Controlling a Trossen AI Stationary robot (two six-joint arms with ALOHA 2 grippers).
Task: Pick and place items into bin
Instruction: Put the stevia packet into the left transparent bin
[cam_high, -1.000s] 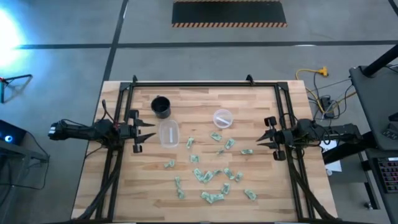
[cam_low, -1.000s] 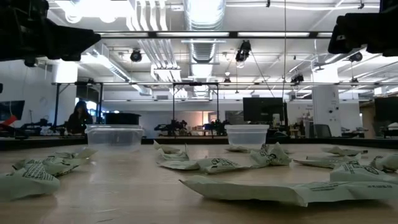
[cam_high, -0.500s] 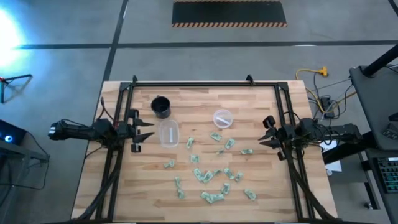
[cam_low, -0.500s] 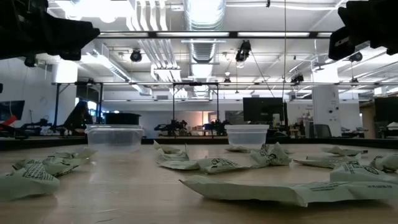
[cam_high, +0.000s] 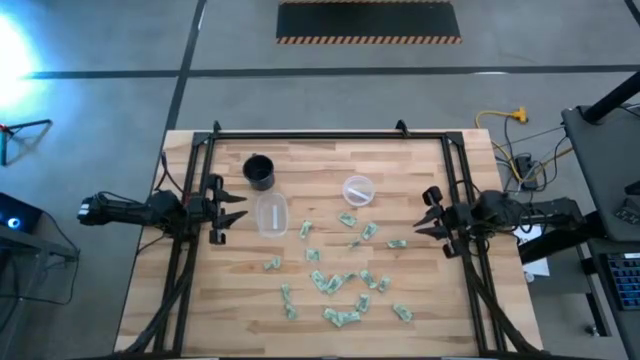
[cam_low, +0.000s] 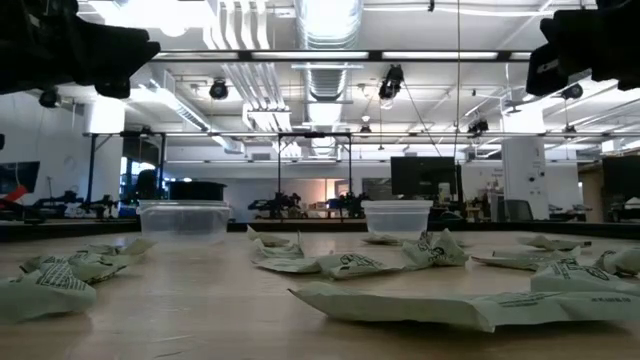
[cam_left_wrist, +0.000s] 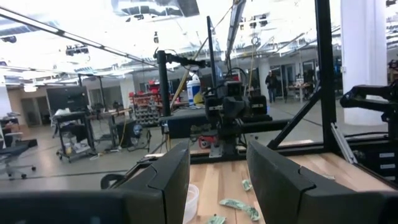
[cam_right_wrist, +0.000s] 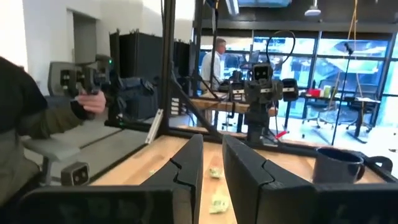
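Both my grippers hang empty at the table's side edges — the left gripper (cam_high: 232, 208) at centre-left of the high view with its fingers well parted, the right gripper (cam_high: 428, 213) at centre-right with only a slim gap between its fingers — so I judge the first pick is still to come. The items (cam_high: 335, 283), small crinkled green-and-white wrappers, lie flat and scattered over the lower middle of the wooden table (cam_high: 410, 160), so I should drop straight onto one loose piece and pinch its raised crease. The bins look like clear thin-walled plastic — a rectangular tub (cam_high: 271, 214) left of centre and a round tub (cam_high: 358, 189) above centre — beside a rigid black cup (cam_high: 259, 171).
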